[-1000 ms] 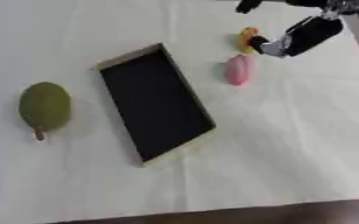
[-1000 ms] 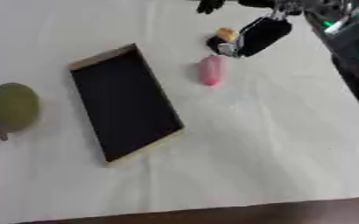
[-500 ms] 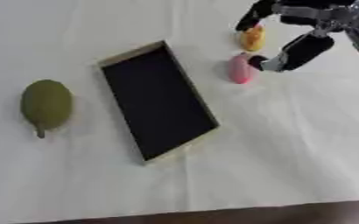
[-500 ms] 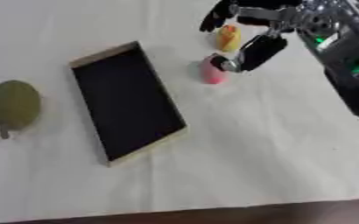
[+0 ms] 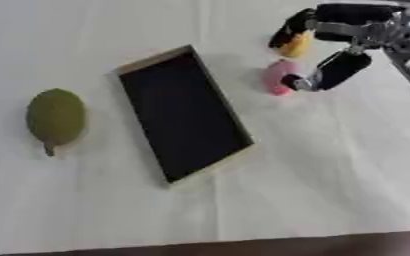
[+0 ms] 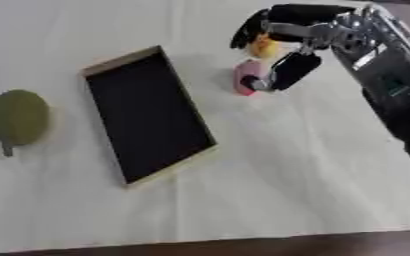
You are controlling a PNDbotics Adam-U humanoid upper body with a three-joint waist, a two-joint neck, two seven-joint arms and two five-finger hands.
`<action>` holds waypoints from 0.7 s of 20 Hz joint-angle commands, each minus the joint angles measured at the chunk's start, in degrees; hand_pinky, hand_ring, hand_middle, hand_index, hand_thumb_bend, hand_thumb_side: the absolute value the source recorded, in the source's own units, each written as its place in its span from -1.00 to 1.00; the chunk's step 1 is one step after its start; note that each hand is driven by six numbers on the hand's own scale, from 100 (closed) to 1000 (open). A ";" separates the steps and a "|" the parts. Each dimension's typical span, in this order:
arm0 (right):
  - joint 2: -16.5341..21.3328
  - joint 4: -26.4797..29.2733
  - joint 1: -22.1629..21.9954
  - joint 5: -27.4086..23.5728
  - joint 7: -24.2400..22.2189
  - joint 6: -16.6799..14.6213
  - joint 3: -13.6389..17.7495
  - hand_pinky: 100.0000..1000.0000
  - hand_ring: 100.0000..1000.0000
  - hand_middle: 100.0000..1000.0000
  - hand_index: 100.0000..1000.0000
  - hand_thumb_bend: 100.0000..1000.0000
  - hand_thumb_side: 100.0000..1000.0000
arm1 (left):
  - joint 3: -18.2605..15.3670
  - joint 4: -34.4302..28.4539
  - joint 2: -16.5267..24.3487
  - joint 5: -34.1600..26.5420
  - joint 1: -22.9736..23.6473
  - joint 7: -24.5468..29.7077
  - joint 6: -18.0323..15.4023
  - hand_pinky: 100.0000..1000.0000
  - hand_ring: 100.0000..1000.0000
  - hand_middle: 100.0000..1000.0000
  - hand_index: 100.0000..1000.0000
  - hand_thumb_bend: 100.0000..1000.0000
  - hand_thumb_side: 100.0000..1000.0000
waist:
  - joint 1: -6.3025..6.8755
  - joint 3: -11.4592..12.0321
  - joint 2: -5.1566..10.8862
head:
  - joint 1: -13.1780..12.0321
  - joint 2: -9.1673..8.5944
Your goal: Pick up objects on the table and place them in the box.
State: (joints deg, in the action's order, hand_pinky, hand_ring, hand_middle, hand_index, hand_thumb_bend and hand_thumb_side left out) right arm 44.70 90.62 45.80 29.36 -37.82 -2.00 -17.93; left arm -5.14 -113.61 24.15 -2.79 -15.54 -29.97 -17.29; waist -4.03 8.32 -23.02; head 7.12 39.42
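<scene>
Pink object: a small rounded pink lump [image 5: 277, 83] lies on the white cloth-covered table [image 5: 331, 175], just right of the box's far end and near the front of a small yellow-orange object [image 5: 294, 46].
Box: a shallow rectangular tray with a black floor and pale tan rim [image 5: 185, 113], empty, its long axis running from far-left to near-right.
Green object: an olive-green oval fruit shape with a short stem [image 5: 55, 117] sits well apart, left of the box.
Right hand: the black and silver right hand [image 6: 306, 37] comes in from the upper right; its thumb reaches down to the pink lump's right side, and its fingers arch over the yellow-orange piece.
Finger state: spread, not clamped on anything.
Key relation: the pink lump lies just left of the thumb tip, its long axis roughly front to back; the fingers would have to come round its left side to close on it.
Nearer hand: the right; the left hand shows in neither view.
Hard to tell: whether the thumb touches the pink lump; what the yellow-orange piece is, as the fingers partly cover it.
</scene>
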 commanded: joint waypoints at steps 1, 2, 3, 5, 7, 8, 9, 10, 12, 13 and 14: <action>0.30 -2.01 0.73 2.72 0.96 -0.34 0.40 0.79 0.67 0.51 0.69 -0.47 -0.53 | -0.06 -0.98 0.62 -0.23 -0.66 0.25 0.03 0.30 0.56 0.59 0.59 -0.12 0.24 | 0.11 0.16 0.95 | -0.46 -0.71; 0.08 -2.70 0.80 3.63 1.20 -0.59 0.40 0.79 0.67 0.52 0.69 -0.46 -0.52 | -0.06 -0.98 0.58 -0.26 -0.69 0.26 0.04 0.30 0.56 0.59 0.59 -0.13 0.24 | 0.08 0.21 0.88 | -0.50 -0.78; -0.12 -3.38 0.86 4.49 1.38 -0.79 0.45 0.79 0.68 0.52 0.69 -0.45 -0.53 | -0.06 -0.98 0.55 -0.27 -0.71 0.28 0.04 0.30 0.56 0.59 0.59 -0.13 0.25 | 0.06 0.25 0.81 | -0.53 -0.82; -0.34 -4.47 0.98 6.10 1.91 -1.17 0.68 0.79 0.69 0.54 0.70 -0.39 -0.55 | -0.06 -0.98 0.49 -0.29 -0.71 0.29 0.07 0.30 0.56 0.59 0.59 -0.13 0.25 | 0.01 0.30 0.64 | -0.57 -0.92; -0.45 -5.11 0.95 7.59 2.39 -1.55 0.89 0.79 0.69 0.54 0.70 -0.38 -0.55 | -0.07 -0.98 0.46 -0.30 -0.71 0.29 0.08 0.30 0.56 0.59 0.59 -0.13 0.25 | -0.02 0.32 0.51 | -0.60 -0.98; -0.50 -5.44 0.93 8.19 2.49 -1.71 0.98 0.79 0.69 0.55 0.70 -0.37 -0.55 | -0.07 -0.98 0.46 -0.30 -0.72 0.29 0.08 0.30 0.56 0.59 0.59 -0.13 0.25 | -0.04 0.31 0.46 | -0.60 -0.98; -0.56 -5.86 0.93 8.69 2.49 -1.82 1.04 0.79 0.69 0.55 0.70 -0.37 -0.54 | -0.06 -0.98 0.44 -0.30 -0.74 0.30 0.08 0.30 0.56 0.59 0.59 -0.13 0.25 | -0.06 0.30 0.42 | -0.60 -0.98; -0.66 -6.35 0.96 9.05 2.47 -1.89 1.10 0.79 0.70 0.55 0.70 -0.37 -0.54 | -0.05 -0.98 0.42 -0.30 -0.76 0.32 0.08 0.30 0.56 0.59 0.59 -0.13 0.25 | -0.08 0.28 0.39 | -0.60 -1.00; -0.90 -7.46 1.06 9.64 2.54 -1.91 1.22 0.79 0.69 0.55 0.70 -0.36 -0.55 | -0.05 -0.98 0.33 -0.32 -0.78 0.33 0.09 0.30 0.56 0.59 0.59 -0.14 0.25 | -0.08 0.28 0.31 | -0.56 -1.08; -1.02 -8.00 1.12 9.88 2.63 -1.89 1.28 0.79 0.69 0.55 0.70 -0.36 -0.56 | -0.06 -0.98 0.30 -0.32 -0.79 0.33 0.08 0.30 0.56 0.59 0.59 -0.14 0.25 | -0.07 0.30 0.26 | -0.55 -1.11; -1.14 -8.46 1.17 10.07 2.74 -1.90 1.33 0.79 0.69 0.55 0.70 -0.36 -0.56 | -0.06 -0.98 0.27 -0.32 -0.79 0.33 0.08 0.30 0.56 0.59 0.59 -0.14 0.25 | -0.05 0.32 0.21 | -0.54 -1.13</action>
State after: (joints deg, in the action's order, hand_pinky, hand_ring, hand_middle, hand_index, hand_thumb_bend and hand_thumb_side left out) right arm 42.53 82.41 45.91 38.69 -35.36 -3.83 -17.55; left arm -5.07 -113.61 23.77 -3.04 -15.67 -29.82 -17.15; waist -4.34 8.59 -23.88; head 6.63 38.74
